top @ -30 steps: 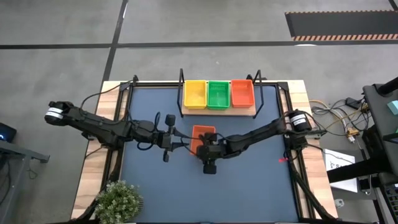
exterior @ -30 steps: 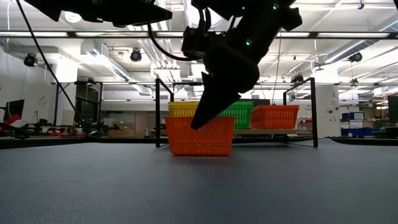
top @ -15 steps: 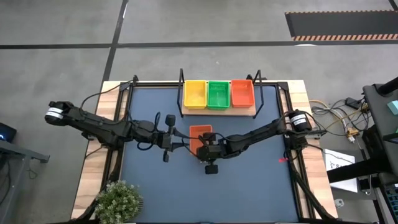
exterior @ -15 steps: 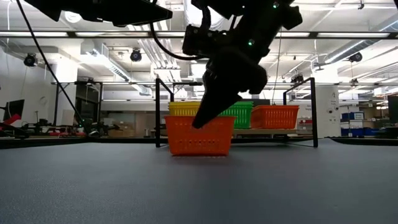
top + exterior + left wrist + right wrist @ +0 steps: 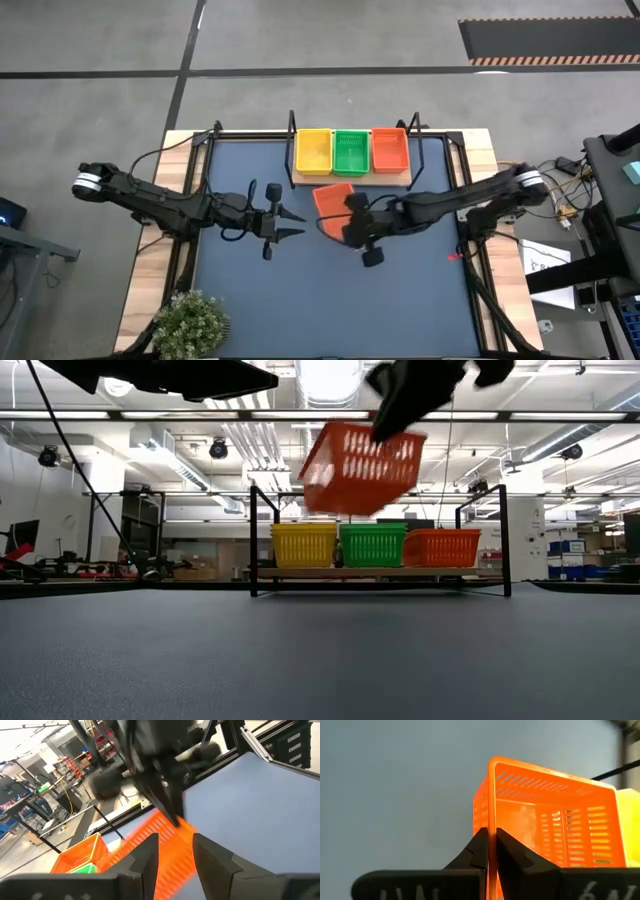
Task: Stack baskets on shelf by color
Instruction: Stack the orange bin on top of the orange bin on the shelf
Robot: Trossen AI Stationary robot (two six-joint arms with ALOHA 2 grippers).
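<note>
The right gripper (image 5: 490, 851) has its jaws pinched on the wall of a red-orange mesh basket (image 5: 360, 468), tilted in the air before the wooden shelf (image 5: 352, 179), in front of the yellow basket (image 5: 305, 545) and green basket (image 5: 372, 545). The left gripper (image 5: 297, 222) hovers over the desk (image 5: 420, 290), jaws parted, empty.

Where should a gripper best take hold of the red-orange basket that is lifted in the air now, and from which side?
On the thin top rim of one wall, one finger inside and one outside. The right gripper holds the red-orange basket this way: the mesh wall is thin and the top open. Coming from above the open side looks safest.
</note>
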